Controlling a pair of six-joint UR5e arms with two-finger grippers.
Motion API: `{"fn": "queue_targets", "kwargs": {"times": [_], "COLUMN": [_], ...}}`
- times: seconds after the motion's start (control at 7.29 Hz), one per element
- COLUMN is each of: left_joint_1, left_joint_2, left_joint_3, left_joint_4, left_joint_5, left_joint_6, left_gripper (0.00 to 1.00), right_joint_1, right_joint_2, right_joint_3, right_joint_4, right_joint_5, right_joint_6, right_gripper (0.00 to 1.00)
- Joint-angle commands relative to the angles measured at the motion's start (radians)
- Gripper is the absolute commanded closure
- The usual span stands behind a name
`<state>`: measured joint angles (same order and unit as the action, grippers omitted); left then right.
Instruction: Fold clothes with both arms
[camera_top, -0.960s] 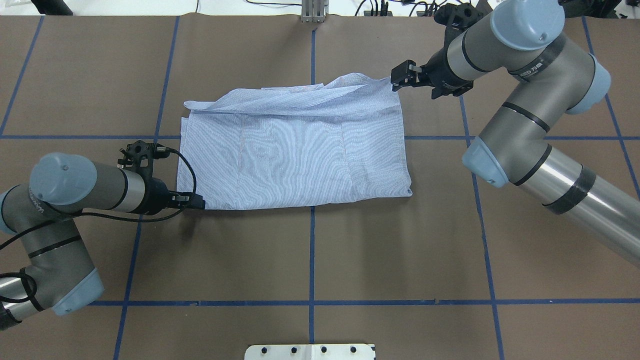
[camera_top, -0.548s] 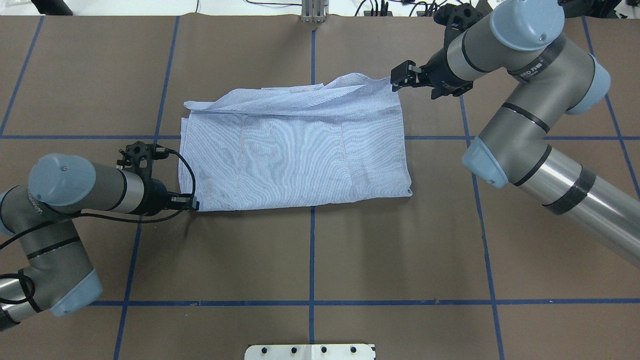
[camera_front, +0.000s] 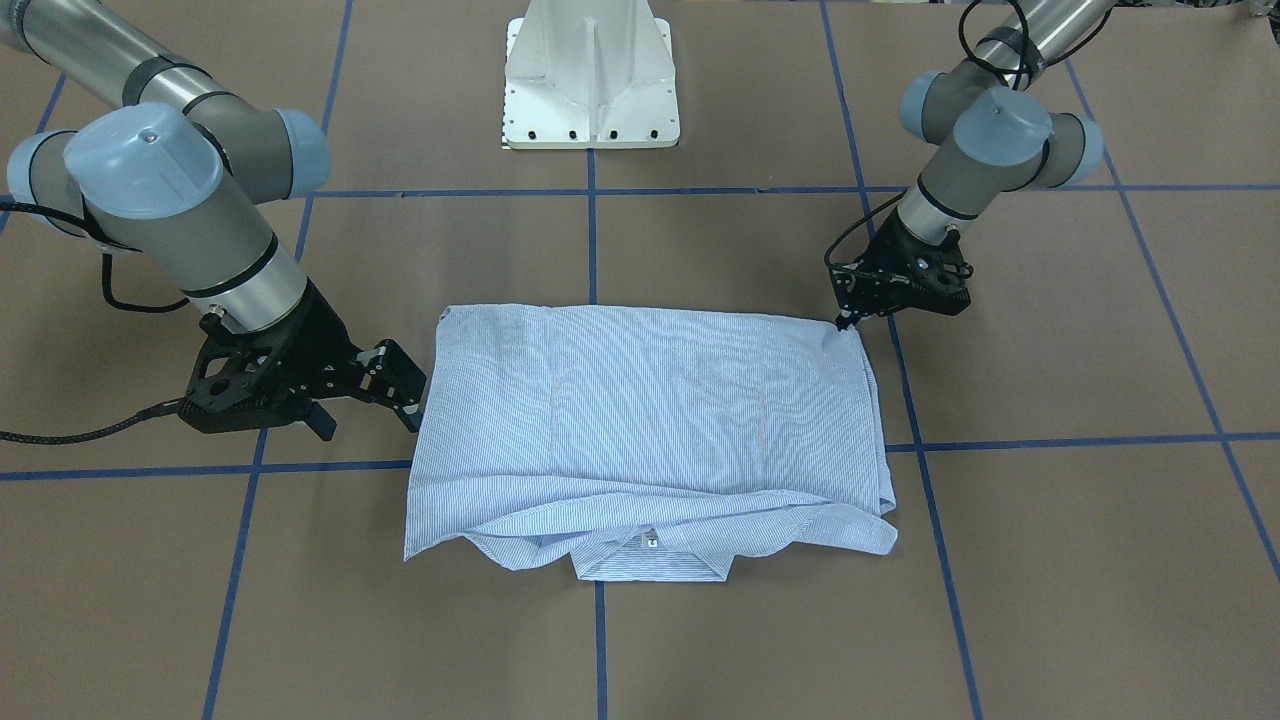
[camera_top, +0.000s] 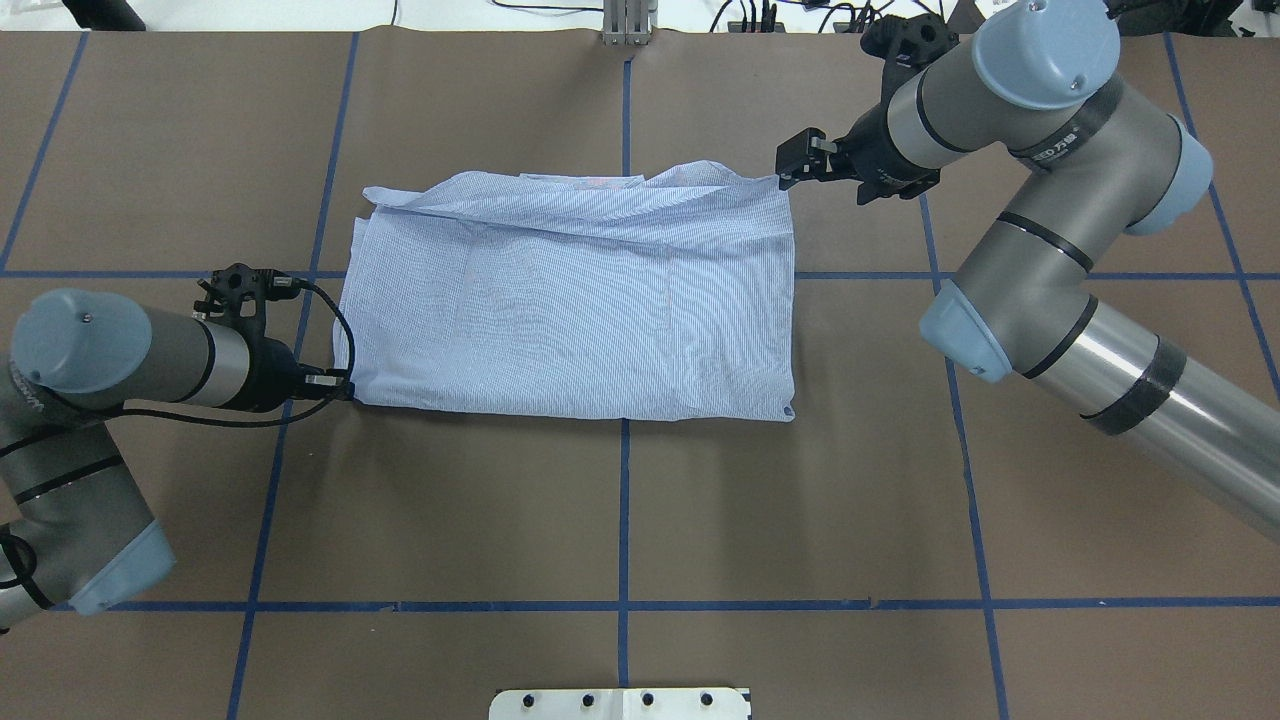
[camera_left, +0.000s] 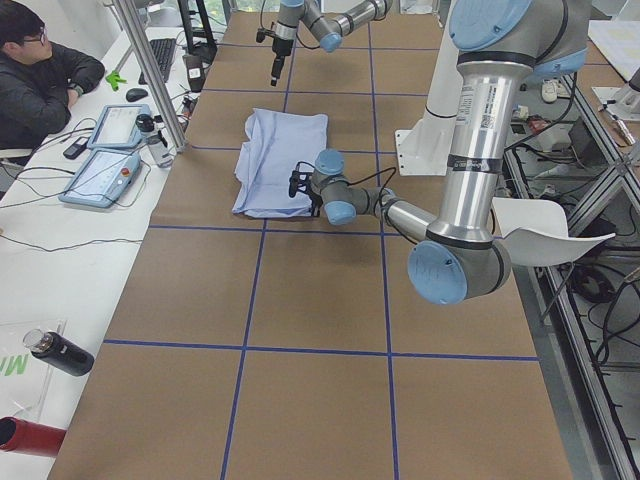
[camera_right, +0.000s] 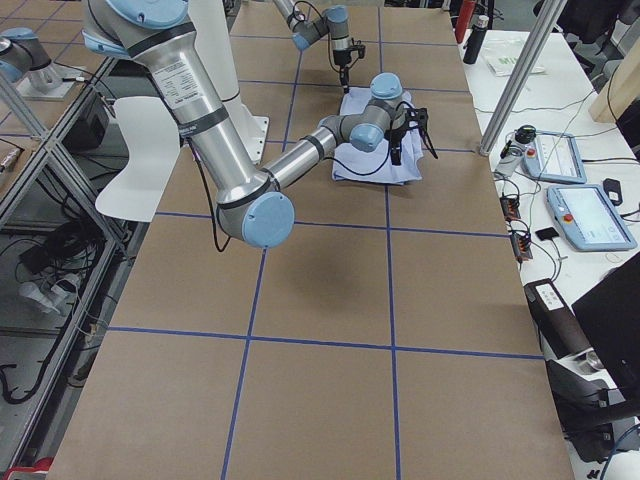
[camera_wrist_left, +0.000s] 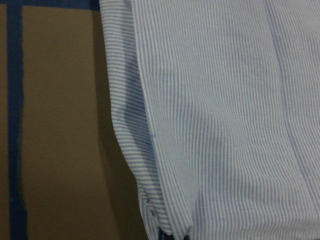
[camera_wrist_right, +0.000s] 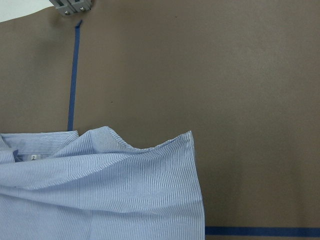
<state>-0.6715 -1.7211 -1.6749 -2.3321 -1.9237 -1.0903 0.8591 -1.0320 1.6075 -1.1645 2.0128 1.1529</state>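
Brown paper-covered table (camera_top: 450, 500) w/ blue tape grid (camera_top: 623, 520). At its ctr lies the shirt (camera_top: 570, 300), pale blue-and-white stripes, folded to a wide rectangle and flat on the table. Its long axis runs L–R across the robot's front. L arm (camera_top: 110, 350) comes in low from the robot's left. R arm (camera_top: 1020, 250) reaches over from the robot's right toward the far side. L gripper (camera_top: 338, 388) is at the shirt's near-L corner and, by my judgement, clamped on it: L wrist view shows cloth bunching down to a point at the picture's bottom edge. R gripper (camera_top: 785, 175) has its tips by the shirt's R edge. Its jaws are apart, not pinching cloth. Shirt thus lies to the right of L gripper and left of R gripper, w/ the two at approx. opposite corners, and only L gripper is plainly on cloth. Judgement: next move is prob. a pull or fold along that long axis, and R gripper needs to grasp the cloth first. Overhead puts R gripper at the far-R corner, but front-facing view sets it partway along that edge, so it's likely off the table. Front-facing view also shows the collar (camera_front: 640, 565) poking out at the far edge, w/ a small white neck label (camera_front: 651, 540). Only R wrist view shows the far-R corner rumpled.
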Motion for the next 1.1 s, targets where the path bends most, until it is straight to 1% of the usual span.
{"fn": "queue_targets", "kwargs": {"times": [0.0, 0.14, 0.41, 0.55, 0.69, 0.82, 0.96], "left_joint_1": [-0.153, -0.231, -0.287, -0.290, -0.290, -0.293, -0.298], "left_joint_2": [-0.062, -0.207, -0.491, -0.611, -0.693, -0.695, -0.677], "left_joint_3": [0.140, 0.309, 0.656, 0.776, 0.838, 0.836, 0.793], "left_joint_4": [0.017, 0.039, 0.048, 0.046, 0.046, 0.034, 0.007], "left_joint_5": [0.000, 0.002, 0.055, 0.083, 0.081, 0.072, 0.048], "left_joint_6": [0.197, 0.270, 0.361, 0.362, 0.357, 0.360, 0.363], "left_gripper": [1.00, 1.00, 1.00, 1.00, 1.00, 0.52, 0.01], "right_joint_1": [-0.005, -0.005, -0.006, -0.006, -0.009, -0.011, -0.017], "right_joint_2": [0.001, 0.001, 0.003, 0.000, 0.000, 0.000, 0.001], "right_joint_3": [0.003, 0.005, 0.017, 0.020, 0.022, 0.023, 0.023], "right_joint_4": [0.000, 0.000, -0.001, -0.001, -0.001, -0.001, -0.001], "right_joint_5": [0.001, 0.001, 0.004, 0.006, 0.006, 0.006, 0.006], "right_joint_6": [0.001, 0.001, 0.007, 0.007, 0.013, 0.014, 0.019], "right_gripper": [0.00, 0.00, 0.00, 0.00, 0.00, 0.00, 0.00]}}
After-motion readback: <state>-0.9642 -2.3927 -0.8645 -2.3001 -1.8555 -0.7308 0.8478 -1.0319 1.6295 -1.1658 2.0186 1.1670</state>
